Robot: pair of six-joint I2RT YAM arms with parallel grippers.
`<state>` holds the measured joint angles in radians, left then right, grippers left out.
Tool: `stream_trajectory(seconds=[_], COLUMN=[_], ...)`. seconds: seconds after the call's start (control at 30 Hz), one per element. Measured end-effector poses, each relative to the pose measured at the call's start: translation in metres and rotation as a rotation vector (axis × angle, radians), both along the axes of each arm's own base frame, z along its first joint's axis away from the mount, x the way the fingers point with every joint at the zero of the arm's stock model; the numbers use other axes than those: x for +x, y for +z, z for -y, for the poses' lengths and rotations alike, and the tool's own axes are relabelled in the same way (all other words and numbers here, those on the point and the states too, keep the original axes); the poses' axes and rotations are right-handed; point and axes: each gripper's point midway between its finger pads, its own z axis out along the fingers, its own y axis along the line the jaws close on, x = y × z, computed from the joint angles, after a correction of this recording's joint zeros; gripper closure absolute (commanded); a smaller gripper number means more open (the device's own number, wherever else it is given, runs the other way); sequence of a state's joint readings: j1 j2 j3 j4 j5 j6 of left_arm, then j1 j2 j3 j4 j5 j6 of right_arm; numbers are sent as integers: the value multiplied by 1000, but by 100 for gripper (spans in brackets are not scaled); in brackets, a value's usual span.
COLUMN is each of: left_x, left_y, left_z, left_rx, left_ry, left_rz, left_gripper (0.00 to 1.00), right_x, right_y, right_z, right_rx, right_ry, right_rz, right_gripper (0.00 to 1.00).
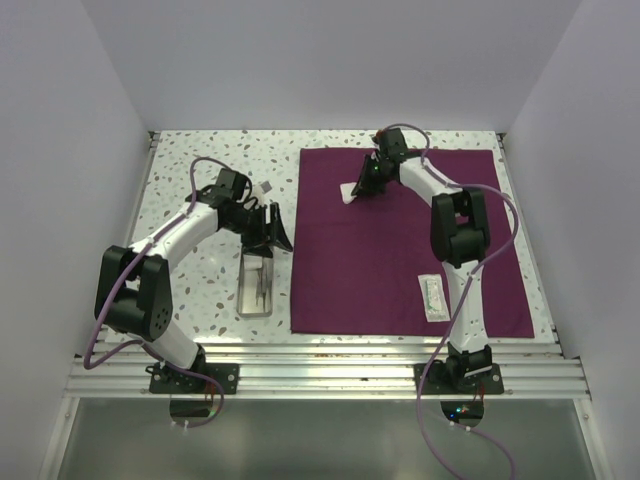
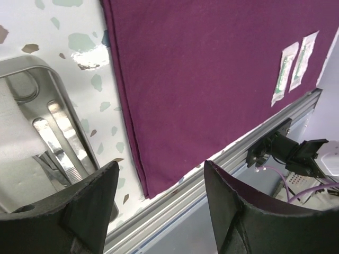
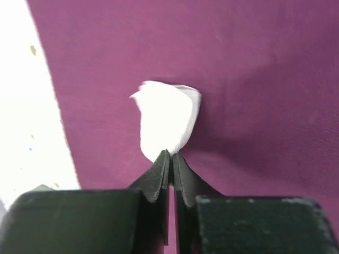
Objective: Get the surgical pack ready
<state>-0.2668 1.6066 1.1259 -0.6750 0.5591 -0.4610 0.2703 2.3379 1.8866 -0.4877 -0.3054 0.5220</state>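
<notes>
1. The speckled white table carries everything, with both arms bolted at its near edge.
2. The magenta-purple cloth lies spread flat over the right half of the table. Its left edge runs just beside the tray, and its near edge reaches the metal rail.
3. The left gripper hangs over the far end of the tray, close to the cloth's left edge. In our left wrist view its jaws stand wide apart with nothing between them.
4. The right gripper reaches out to the far part of the cloth. In our right wrist view its jaws are clenched together, pinching the near edge of the gauze.
5. The steel tray sits on the bare table left of the cloth, its long side running away from us.
6. Two sealed white packets lie side by side on the cloth's near right part.
7. The white gauze square rests on the cloth near the far edge, curled slightly upward.
8. Thin metal instruments lie inside the tray; we cannot tell their kind.
</notes>
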Motion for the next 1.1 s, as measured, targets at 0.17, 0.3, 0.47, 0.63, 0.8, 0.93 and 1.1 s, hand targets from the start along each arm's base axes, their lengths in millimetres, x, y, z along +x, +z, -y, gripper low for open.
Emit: stream_trajectory(seconds=[0.17, 0.3, 0.47, 0.63, 0.8, 0.93, 1.1], left_x=[4, 17, 37, 55, 65, 62, 59], left_y=[12, 28, 51, 80, 102, 106, 111], left_z=[9, 15, 27, 41, 48, 53, 61], left_rx=[-84, -185, -357, -536, -634, -680, -704], left_ry=[6, 42, 119, 196, 245, 271, 278], left_rz=[-1, 8, 21, 24, 20, -14, -40], left_gripper=[25, 23, 19, 16, 14, 12, 14], right_x=[14, 9, -31, -87, -132, -159, -175], right_y=[31, 45, 71, 123, 177, 198, 189], right_z=[-8, -14, -22, -46, -78, -97, -107], right_rx=[39, 91, 169, 283, 387, 450, 465], right_ry=[1, 0, 6, 63, 154, 210, 225], right_rz=[49, 40, -13, -4, 58, 74, 29], right_gripper=[100, 100, 100, 100, 100, 100, 100])
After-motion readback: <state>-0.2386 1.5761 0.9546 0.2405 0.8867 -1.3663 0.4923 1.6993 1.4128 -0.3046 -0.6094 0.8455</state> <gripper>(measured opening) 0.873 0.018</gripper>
